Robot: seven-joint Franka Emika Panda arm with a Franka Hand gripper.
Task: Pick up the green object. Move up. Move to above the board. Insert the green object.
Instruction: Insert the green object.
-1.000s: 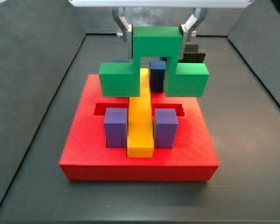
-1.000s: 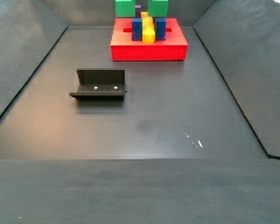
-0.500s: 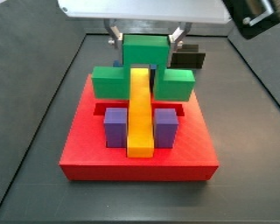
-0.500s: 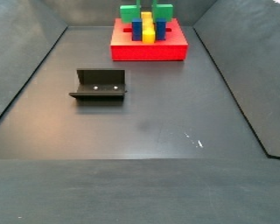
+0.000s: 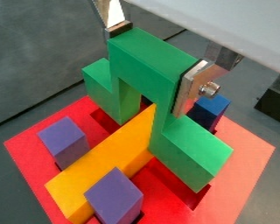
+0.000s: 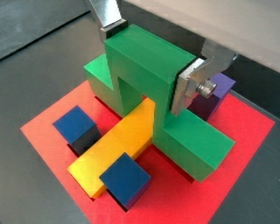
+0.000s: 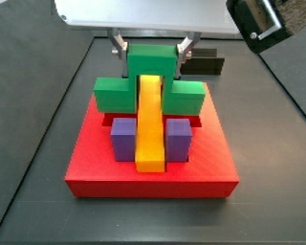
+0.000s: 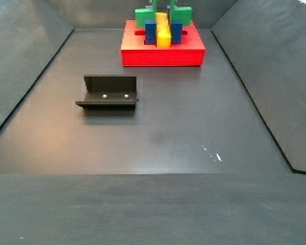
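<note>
The gripper [image 7: 152, 43] hangs over the middle of the board, its two silver fingers [image 5: 202, 80] pressed against opposite sides of the raised middle cube of the green object [image 5: 154, 96], so it is clamped on that piece. In both wrist views the fingers sit flat on the cube's side faces, one plate with its bolt clearly shown [image 6: 192, 85] and the other only partly visible at the far face. The green object [image 7: 149, 84] straddles the yellow bar [image 7: 149, 122]: the middle cube bridges the bar's middle, and the two lower side cubes stand to the left and right of it, still a little above the board's top. It is not yet seated in its slots. The yellow bar [image 5: 105, 165] runs near to far along the middle of the board [image 7: 149, 172], a red square slab. Two purple blocks [image 7: 123, 136] flank the bar on its left and right, just nearer than the green side cubes, touching or nearly touching the bar. In a wrist view a blue block [image 5: 206, 111] shows beside the green object on the finger's side. The black fixture [image 7: 205, 65] lies on the floor beyond the board's far right corner. In a side view the board [image 8: 163, 54] sits at the far end of the dark floor, and the fixture [image 8: 108, 94] stands well apart from it, nearer and to the left.
</note>
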